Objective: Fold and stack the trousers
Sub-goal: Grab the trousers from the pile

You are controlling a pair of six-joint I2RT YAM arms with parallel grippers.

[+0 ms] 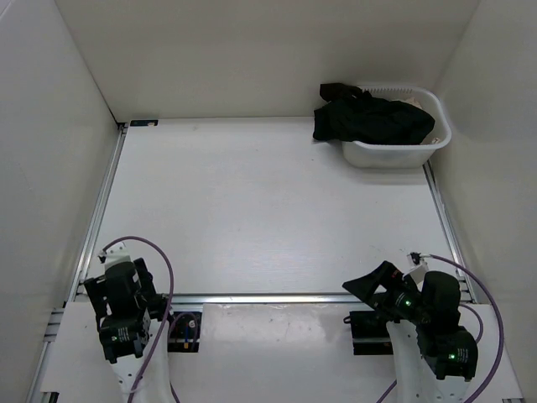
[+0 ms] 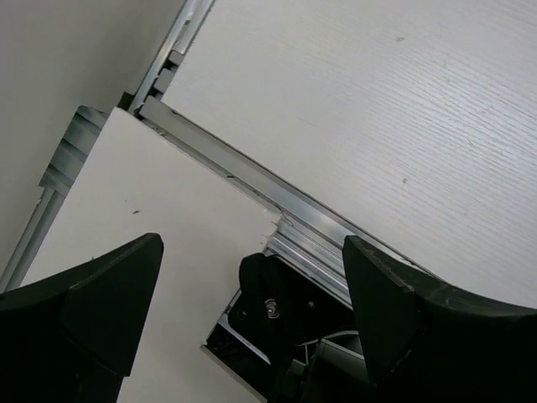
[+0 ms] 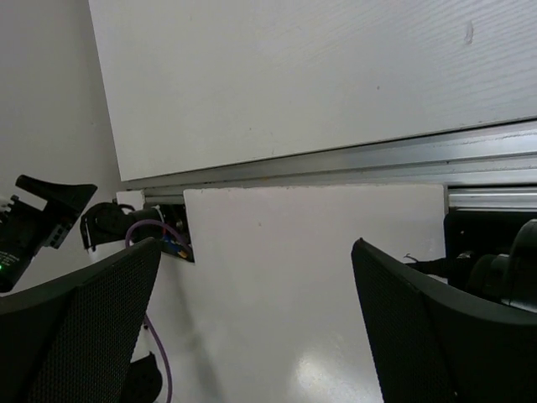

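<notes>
- Trousers, black and crumpled, lay heaped in a white basket at the far right corner of the table. One dark fold hung over the basket's left end, down toward the tabletop.
- Pale cloth showed as a sliver behind them, against the basket's far rim.
- Right gripper sat at the near right edge, well apart from the trousers, which lay ahead of it on the far side. Its jaws stood spread wide and empty.
- Left gripper sat at the near left edge, farther still from the trousers, which lay diagonally across the table from it. Its jaws were likewise spread wide, gripping nothing.
- Both grippers hung over the white mounting plate, just near of the aluminium rail that ran along the table's near edge.
- Purple cable looped beside the left arm's base.
</notes>
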